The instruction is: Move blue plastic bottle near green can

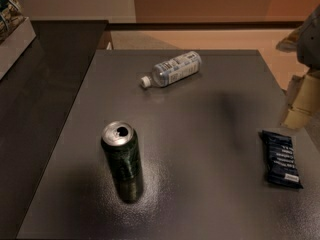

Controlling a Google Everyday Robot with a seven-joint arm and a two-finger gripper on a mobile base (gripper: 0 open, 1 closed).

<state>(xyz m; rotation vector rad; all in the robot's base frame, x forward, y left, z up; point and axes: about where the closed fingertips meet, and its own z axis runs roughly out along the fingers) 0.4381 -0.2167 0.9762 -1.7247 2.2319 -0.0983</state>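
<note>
The blue plastic bottle [172, 69] lies on its side near the far edge of the dark grey table [200, 134], its white cap pointing left and toward me. The green can [122, 156] stands upright at the front left, its silver top with the pull-tab hole showing. The two are well apart, the bottle behind the can and a little to its right. My gripper [300, 100] is a pale blurred shape at the right edge of the view, above the table's right side, far from both and holding nothing that I can see.
A flat dark blue snack packet [281, 158] lies at the table's right side. A darker counter [40, 99] adjoins on the left, with a pale box [12, 31] at its far corner. Beyond the far edge is orange-brown floor and wall.
</note>
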